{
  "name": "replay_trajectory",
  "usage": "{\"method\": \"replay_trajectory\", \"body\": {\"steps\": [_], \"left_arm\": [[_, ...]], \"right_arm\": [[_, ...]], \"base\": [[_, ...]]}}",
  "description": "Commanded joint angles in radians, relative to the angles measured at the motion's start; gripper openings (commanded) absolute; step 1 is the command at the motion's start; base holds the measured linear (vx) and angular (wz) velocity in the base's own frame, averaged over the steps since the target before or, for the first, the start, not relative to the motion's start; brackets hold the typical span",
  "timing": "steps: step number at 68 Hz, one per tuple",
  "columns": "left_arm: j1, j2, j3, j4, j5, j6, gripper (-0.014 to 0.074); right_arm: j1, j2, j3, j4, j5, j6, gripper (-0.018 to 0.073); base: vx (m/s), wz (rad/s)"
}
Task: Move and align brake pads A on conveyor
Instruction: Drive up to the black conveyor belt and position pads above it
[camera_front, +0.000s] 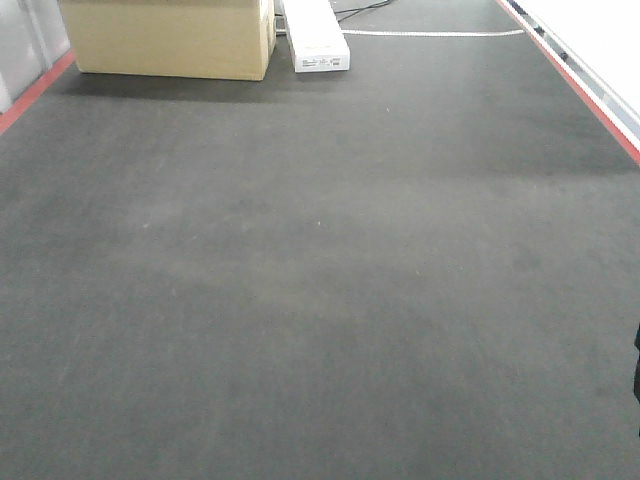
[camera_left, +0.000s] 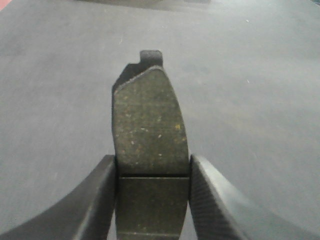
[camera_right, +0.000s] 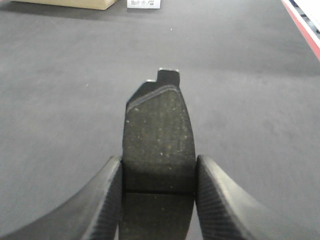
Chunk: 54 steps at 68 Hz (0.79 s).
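Two wrist views alone show brake pads (camera_left: 149, 125) (camera_right: 159, 130), clenched in left hand (camera_left: 152, 165) and right hand (camera_right: 159, 162).

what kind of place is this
Likely a factory or workshop line: wide dark conveyor with red edge stripe, cardboard box, brake pad in the left gripper, another in the right gripper.

dark conveyor (camera_front: 320, 300) carries a cardboard box (camera_front: 170, 40) and white box (camera_front: 318, 42) at far end.
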Motion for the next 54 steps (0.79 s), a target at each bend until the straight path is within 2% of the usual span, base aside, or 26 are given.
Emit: {"method": "replay_trajectory", "body": {"steps": [1,26,54], "left_arm": [[-0.003,0.002,-0.028,-0.007,-0.091,-0.009,-0.0006],[-0.003,0.002,-0.028,-0.007,-0.091,-0.009,-0.0006],[-0.003,0.002,-0.028,-0.007,-0.091,-0.009,-0.0006]], "right_arm": [[-0.004,0.003,-0.029,-0.012,-0.100,-0.005,-0.0007],[-0.004,0.003,-0.029,-0.012,-0.100,-0.005,-0.0007],[-0.004,0.003,-0.029,-0.012,-0.100,-0.005,-0.0007]], "base": [[0.26,-0.01],[0.19,-0.01],[0.04,0.00]]}}
